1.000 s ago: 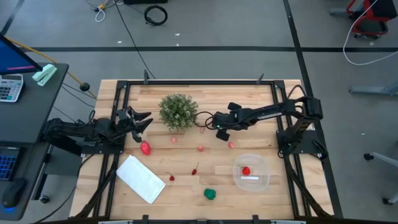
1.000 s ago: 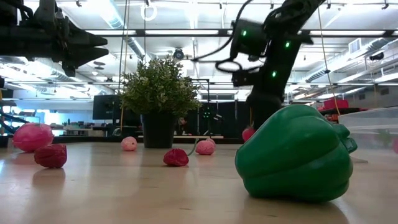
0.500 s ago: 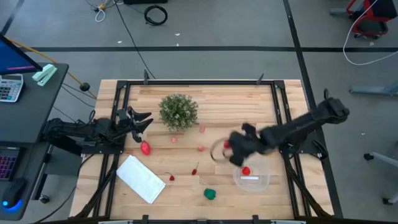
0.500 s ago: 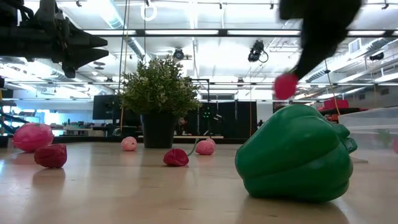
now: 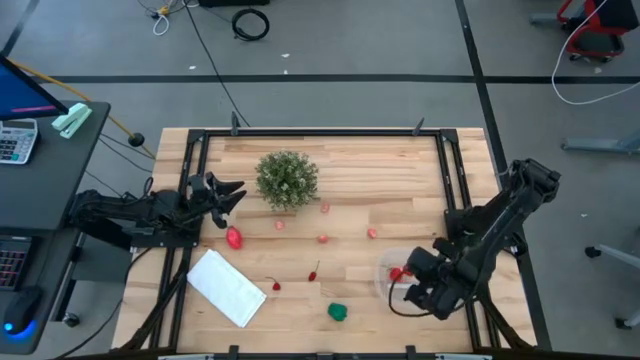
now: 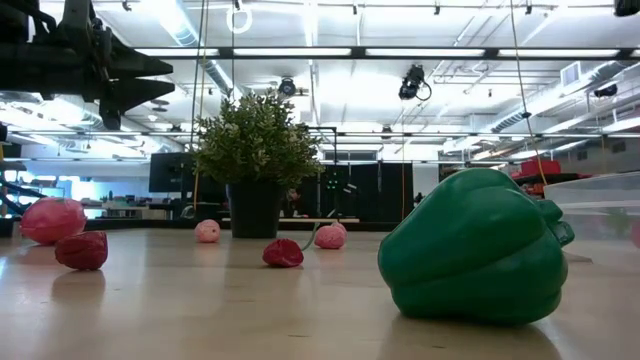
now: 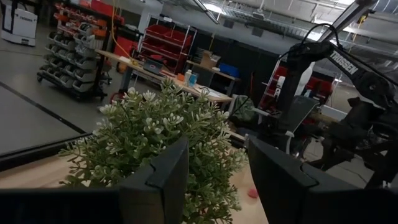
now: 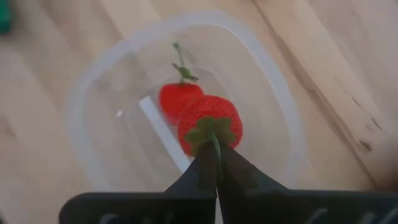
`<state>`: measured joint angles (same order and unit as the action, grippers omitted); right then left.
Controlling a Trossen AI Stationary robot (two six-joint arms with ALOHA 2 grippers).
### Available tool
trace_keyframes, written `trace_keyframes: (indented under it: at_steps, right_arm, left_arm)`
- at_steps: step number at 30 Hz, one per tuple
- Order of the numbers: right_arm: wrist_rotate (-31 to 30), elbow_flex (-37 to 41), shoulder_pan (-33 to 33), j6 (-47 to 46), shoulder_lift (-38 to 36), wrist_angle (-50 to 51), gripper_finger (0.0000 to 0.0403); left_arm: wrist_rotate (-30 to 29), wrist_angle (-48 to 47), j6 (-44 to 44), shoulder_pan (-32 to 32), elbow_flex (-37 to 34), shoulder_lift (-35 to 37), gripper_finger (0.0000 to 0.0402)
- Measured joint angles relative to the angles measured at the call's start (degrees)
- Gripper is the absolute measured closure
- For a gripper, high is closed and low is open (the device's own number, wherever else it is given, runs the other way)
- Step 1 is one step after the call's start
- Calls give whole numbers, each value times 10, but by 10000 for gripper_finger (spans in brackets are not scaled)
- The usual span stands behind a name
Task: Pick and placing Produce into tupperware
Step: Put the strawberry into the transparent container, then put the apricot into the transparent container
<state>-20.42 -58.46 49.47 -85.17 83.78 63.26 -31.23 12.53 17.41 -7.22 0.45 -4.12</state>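
Since 1.0 s ago the right arm swung from beside the plant, table 12 o'clock, down to table 4–5 o'clock; right gripper (image 5: 408, 285) now sits over the tupperware (image 5: 387, 285), and the pink piece it hovered by is back in plain sight. Left arm unchanged.

Near edge, high view: green toy pepper (image 5: 339, 312) at 6 o'clock, fills the low view foreground (image 6: 472, 246). White flat rectangle (image 5: 226, 287) at 7 o'clock. Two small red pieces (image 5: 276, 286) (image 5: 314, 273) between rectangle and tub.

Right wrist view: fingers (image 8: 200, 171) pinched shut on the green stem of a red toy strawberry (image 8: 210, 129), held over the clear tub (image 8: 99, 81). A second red piece w/ stem (image 8: 179, 97) lies in the tub next to the whitish label strip; not clear if the held berry touches it.

Mid table: larger pink-red piece (image 5: 234, 238) at 9 o'clock, small pink pieces (image 5: 280, 225) (image 5: 323, 238) (image 5: 372, 233) across the centre, one more (image 5: 326, 209) just beside the plant.

Far: bushy potted plant (image 5: 287, 179) at 12 o'clock. Left gripper (image 5: 228, 194) parked at 10 o'clock, aimed at the plant (image 7: 155, 137); jaws apart, holding nothing, gap shows in left wrist view.
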Motion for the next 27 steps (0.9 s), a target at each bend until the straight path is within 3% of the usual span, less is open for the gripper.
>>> trace_keyframes:
  at_steps: [8,12,18,27]
  right_arm:
    - [0,0,-51,-8,19,-1,351]
    - [-17,0,-85,61,27,-1,323]
    - [-98,0,-149,167,25,-30,290]
    - [-65,0,-278,405,28,-181,222]
  left_arm:
    - [0,0,0,0,0,0,230]
    - [0,0,0,0,0,0,230]
    - [0,0,0,0,0,0,230]
    - [0,-5,0,0,0,0,230]
